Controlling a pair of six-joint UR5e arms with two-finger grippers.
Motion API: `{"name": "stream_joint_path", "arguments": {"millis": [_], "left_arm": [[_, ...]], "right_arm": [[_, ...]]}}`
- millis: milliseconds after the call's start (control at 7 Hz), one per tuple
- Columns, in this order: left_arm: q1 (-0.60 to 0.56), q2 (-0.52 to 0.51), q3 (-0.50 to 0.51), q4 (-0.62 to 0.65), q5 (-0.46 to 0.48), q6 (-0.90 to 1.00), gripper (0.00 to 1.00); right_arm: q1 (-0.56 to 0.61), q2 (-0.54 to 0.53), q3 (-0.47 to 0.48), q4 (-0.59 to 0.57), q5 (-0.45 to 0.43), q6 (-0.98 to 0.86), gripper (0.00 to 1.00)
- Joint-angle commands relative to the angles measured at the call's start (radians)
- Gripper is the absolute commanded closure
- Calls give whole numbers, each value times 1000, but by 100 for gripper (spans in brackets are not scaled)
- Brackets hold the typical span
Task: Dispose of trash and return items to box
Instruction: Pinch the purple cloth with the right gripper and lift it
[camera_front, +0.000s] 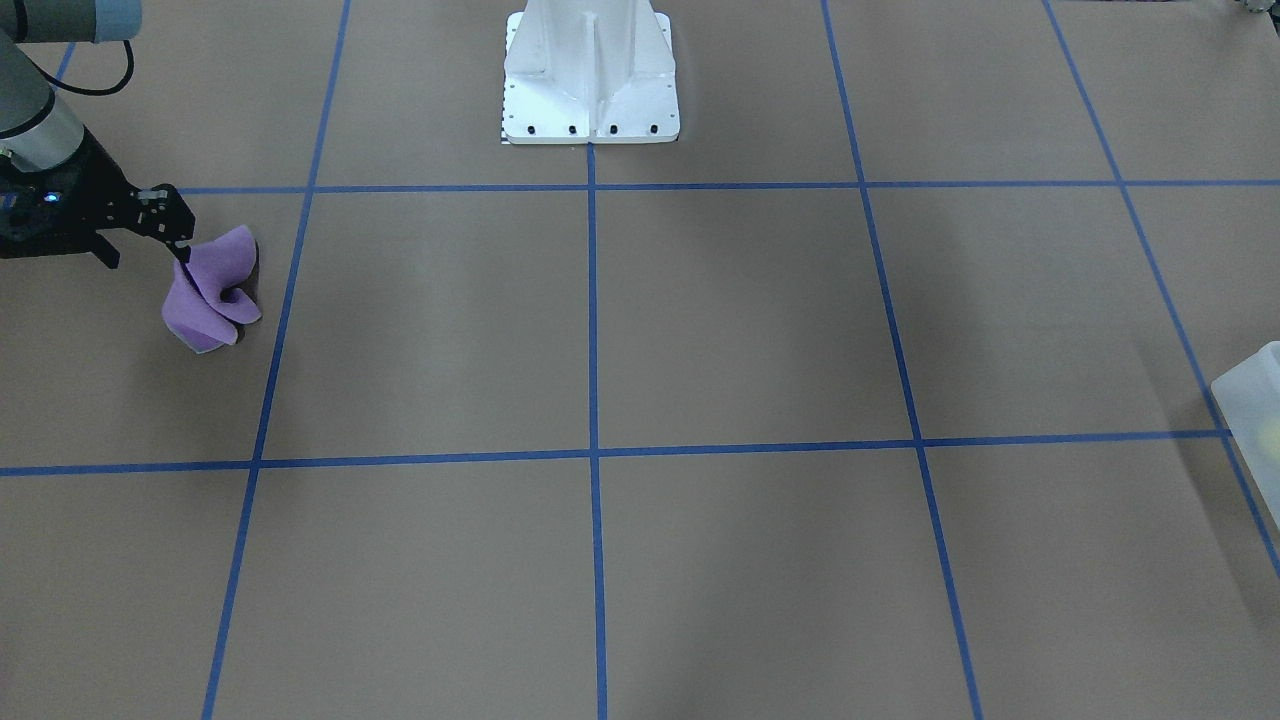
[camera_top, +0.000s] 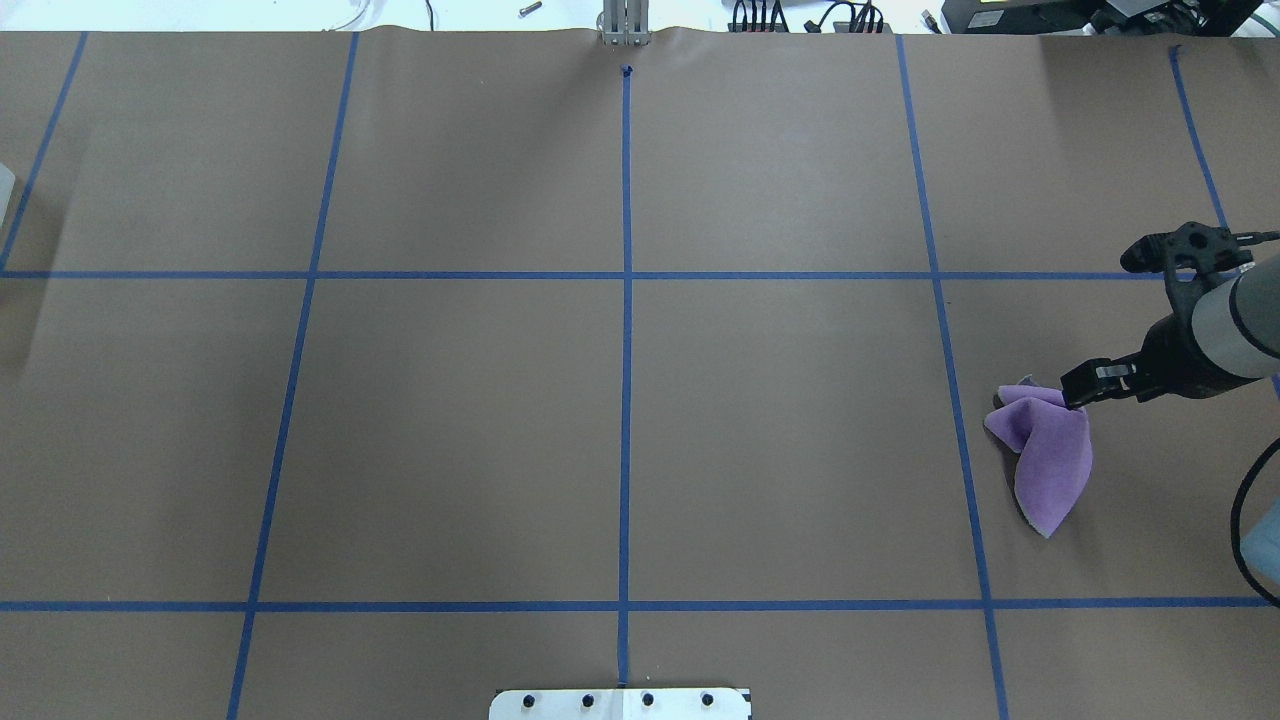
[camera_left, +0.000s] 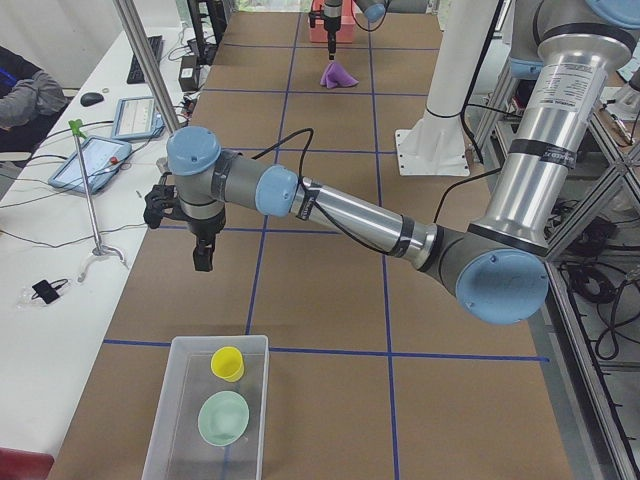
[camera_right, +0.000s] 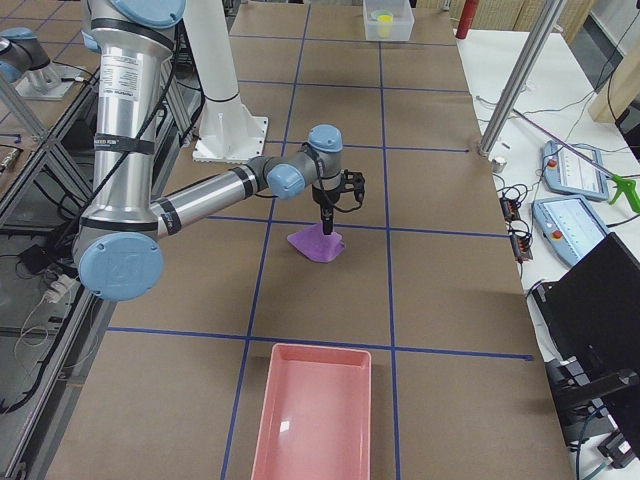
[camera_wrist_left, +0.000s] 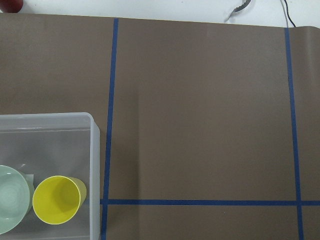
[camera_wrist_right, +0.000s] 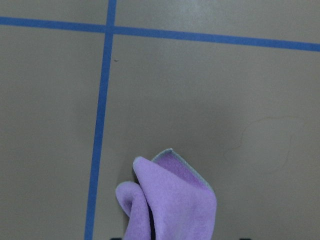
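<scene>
Yellow cup (camera_wrist_left: 56, 199) and mint-green bowl (camera_wrist_left: 10, 200) sit side by side inside the frosted box (camera_wrist_left: 50, 116). The box lies on the table (camera_top: 460, 430), below the left gripper (camera_left: 202, 258) and off to one side. That gripper hangs pointing down, and whether its fingers are apart cannot be told. Far across, the right gripper (camera_front: 181, 248) is open over a purple cloth (camera_front: 215, 290), whose lower folds rest beneath it. A pink tray (camera_right: 315, 420) lies well apart from that hand.
</scene>
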Motion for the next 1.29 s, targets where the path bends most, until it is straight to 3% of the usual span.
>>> {"name": "stream_joint_path", "arguments": {"millis": [0,143,286,429,571,857,1143], "left_arm": [[3,0,1,-1,0,1,1],[3,0,1,-1,1,0,1],[6,0,1,-1,0,0,1],[6,0,1,-1,0,1,1],[6,0,1,-1,1,1,1],[6,0,1,-1,0,3,1],[6,17,-4,-2,0,6,1]], "right_arm": [[-85,1,-2,1,-76,52,23],[-86,-5,-1,1,-77,52,32],[-86,-8,-1,1,-78,53,51],[-89,-10,-1,1,-78,56,83],[-89,-10,-1,1,-78,56,100],[-69,0,39,-19,-68,56,100],[113,0,120,-150,24,-61,100]]}}
